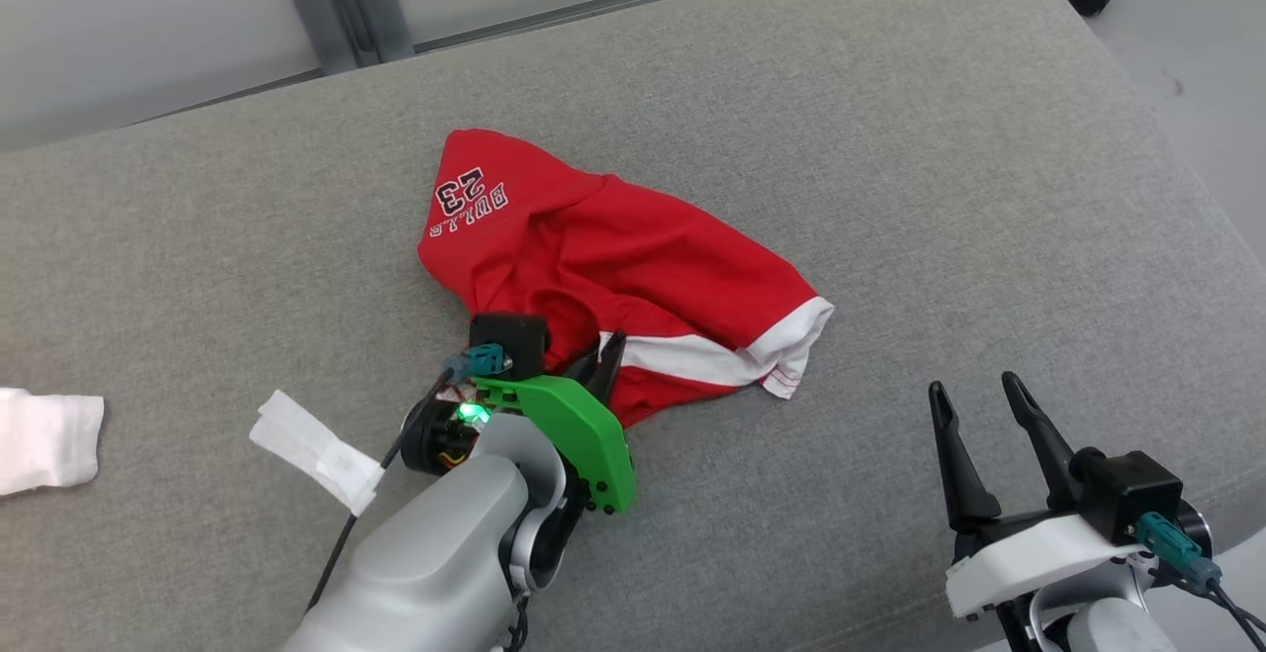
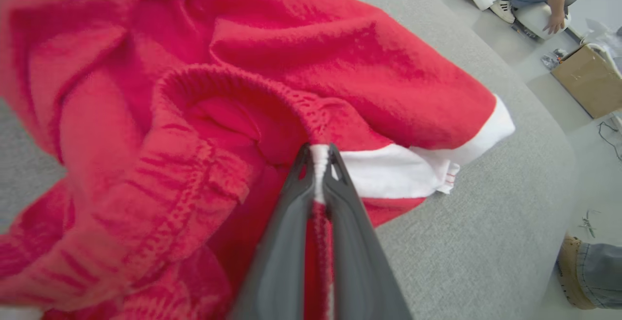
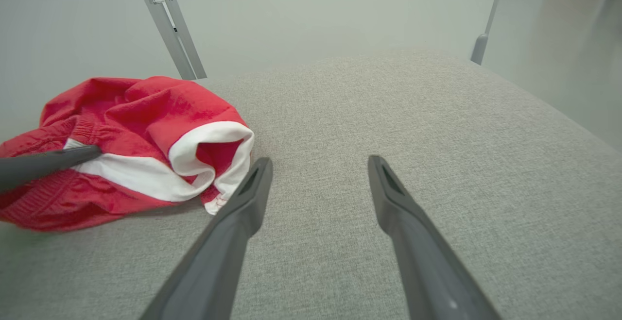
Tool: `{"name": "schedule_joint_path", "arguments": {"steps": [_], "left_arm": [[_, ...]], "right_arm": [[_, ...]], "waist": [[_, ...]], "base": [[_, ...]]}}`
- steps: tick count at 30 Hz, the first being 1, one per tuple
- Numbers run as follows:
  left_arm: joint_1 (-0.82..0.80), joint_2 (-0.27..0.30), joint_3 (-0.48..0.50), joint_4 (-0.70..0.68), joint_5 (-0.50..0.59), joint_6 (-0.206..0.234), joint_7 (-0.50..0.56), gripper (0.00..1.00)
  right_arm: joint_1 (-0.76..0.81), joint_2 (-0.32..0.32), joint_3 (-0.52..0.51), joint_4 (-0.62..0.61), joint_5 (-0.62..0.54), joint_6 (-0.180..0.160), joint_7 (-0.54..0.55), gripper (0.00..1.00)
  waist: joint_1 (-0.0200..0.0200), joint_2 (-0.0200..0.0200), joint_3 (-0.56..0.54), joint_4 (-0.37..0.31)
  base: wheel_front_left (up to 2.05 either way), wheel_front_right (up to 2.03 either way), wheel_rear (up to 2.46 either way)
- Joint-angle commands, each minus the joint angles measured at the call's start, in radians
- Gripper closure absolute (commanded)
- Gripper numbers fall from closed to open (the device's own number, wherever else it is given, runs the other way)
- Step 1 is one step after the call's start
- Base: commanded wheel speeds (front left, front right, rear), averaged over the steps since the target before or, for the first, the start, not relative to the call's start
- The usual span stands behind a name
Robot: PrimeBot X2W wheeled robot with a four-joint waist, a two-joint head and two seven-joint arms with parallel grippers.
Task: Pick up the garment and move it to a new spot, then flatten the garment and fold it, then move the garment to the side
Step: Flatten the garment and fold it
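The garment [image 1: 603,256] is a pair of red shorts with white trim and the number 23, lying crumpled on the grey cushion [image 1: 890,157]. My left gripper [image 1: 603,355] is at its near edge, shut on the elastic waistband where a white stripe meets it. In the left wrist view the left gripper [image 2: 318,152] pinches that fold of garment [image 2: 340,62] between both fingers. My right gripper [image 1: 979,400] hovers open to the right of the cloth, holding nothing. In the right wrist view the right gripper [image 3: 318,164] points past the garment [image 3: 146,111], whose white cuff lies just left of it.
A white cloth [image 1: 45,439] lies on the cushion at the left. Metal frame legs [image 1: 346,4] stand behind the cushion. A person's shoe [image 2: 576,271] and a cardboard box [image 2: 588,79] are on the floor off the cushion's edge.
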State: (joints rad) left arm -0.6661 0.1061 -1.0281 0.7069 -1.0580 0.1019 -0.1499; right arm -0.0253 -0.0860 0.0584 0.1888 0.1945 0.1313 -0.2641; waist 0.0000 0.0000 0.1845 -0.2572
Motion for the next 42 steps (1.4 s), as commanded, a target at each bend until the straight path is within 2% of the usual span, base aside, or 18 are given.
{"name": "schedule_joint_path", "arguments": {"steps": [1,4,6,11,14,16,21,22,23,24,25,27,31,35,39,42], "left_arm": [[0.004,0.015,0.014,-0.016,-0.002,-0.009,-0.019,1.0],[0.021,0.065,0.032,-0.079,-0.006,-0.02,-0.042,1.0],[0.057,0.118,0.048,-0.147,-0.02,-0.014,-0.05,1.0],[0.212,0.303,0.076,-0.351,-0.051,0.045,-0.051,1.0],[0.321,0.38,0.091,-0.441,-0.085,0.075,-0.054,1.0],[0.387,0.394,0.103,-0.48,-0.115,0.092,-0.066,1.0],[0.491,0.379,0.129,-0.499,-0.148,0.107,-0.094,1.0],[0.501,0.369,0.138,-0.502,-0.153,0.099,-0.1,1.0],[0.516,0.358,0.148,-0.505,-0.157,0.087,-0.105,0.72],[0.527,0.358,0.153,-0.503,-0.149,0.081,-0.107,0.54],[0.534,0.358,0.159,-0.504,-0.136,0.075,-0.111,0.0],[0.555,0.346,0.186,-0.509,-0.116,0.057,-0.115,0.0],[0.631,0.297,0.339,-0.554,0.026,0.016,-0.115,0.0],[0.72,0.246,0.498,-0.597,0.248,-0.032,-0.114,0.0],[0.812,0.155,0.7,-0.629,0.463,-0.063,-0.115,0.0],[0.86,0.074,0.837,-0.645,0.588,-0.103,-0.114,0.0]], "right_arm": [[0.014,-0.007,-0.003,-0.001,-0.002,-0.001,0.0,0.0],[0.032,-0.016,-0.013,-0.003,-0.006,-0.001,0.0,0.0],[0.046,-0.019,-0.021,-0.006,-0.009,-0.001,0.0,0.0],[0.073,-0.03,-0.021,-0.007,-0.013,-0.001,0.0,0.0],[0.081,-0.034,-0.013,-0.005,-0.014,-0.001,0.0,0.0],[0.077,-0.039,-0.011,-0.005,-0.013,-0.001,0.0,0.0],[0.084,-0.052,-0.008,-0.002,-0.014,-0.001,0.0,0.0],[0.086,-0.055,-0.011,-0.003,-0.014,-0.001,0.0,0.0],[0.089,-0.057,-0.012,-0.004,-0.015,-0.001,0.0,0.0],[0.091,-0.061,-0.01,-0.004,-0.017,-0.001,0.0,0.0],[0.093,-0.063,-0.009,-0.003,-0.017,-0.001,0.0,0.0],[0.097,-0.065,-0.007,-0.004,-0.019,-0.001,0.0,0.0],[0.102,-0.069,-0.019,-0.018,-0.026,-0.001,0.0,0.0],[0.11,-0.072,-0.021,-0.036,-0.037,-0.001,0.0,0.0],[0.12,-0.077,-0.026,-0.059,-0.047,-0.001,0.0,0.0],[0.121,-0.075,-0.033,-0.072,-0.053,-0.001,0.0,0.0]], "waist": [[0.0,0.0,-0.019,0.022],[0.0,0.0,-0.04,0.057],[0.0,0.0,-0.055,0.083],[0.0,0.0,-0.085,0.149],[0.0,0.0,-0.093,0.182],[0.0,0.0,-0.095,0.203],[0.0,0.0,-0.104,0.241],[0.0,0.0,-0.105,0.247],[0.0,0.0,-0.107,0.252],[0.0,0.0,-0.11,0.256],[0.0,0.0,-0.112,0.258],[0.0,0.0,-0.122,0.26],[0.0,0.0,-0.144,0.261],[0.0,0.0,-0.172,0.261],[0.0,0.0,-0.188,0.263],[0.0,0.0,-0.195,0.263]], "base": [[0.0,0.0,0.0],[0.0,0.0,0.0],[0.0,0.0,0.0],[0.0,0.0,0.0],[0.0,0.0,0.0],[0.0,0.0,0.0],[0.0,0.0,0.0],[0.0,0.0,0.0],[0.0,0.0,0.0],[0.0,0.0,0.0],[0.0,0.0,0.0],[0.0,0.0,0.0],[0.0,0.0,0.0],[0.0,0.0,0.0],[0.0,0.0,0.0],[0.0,0.0,0.0]]}}
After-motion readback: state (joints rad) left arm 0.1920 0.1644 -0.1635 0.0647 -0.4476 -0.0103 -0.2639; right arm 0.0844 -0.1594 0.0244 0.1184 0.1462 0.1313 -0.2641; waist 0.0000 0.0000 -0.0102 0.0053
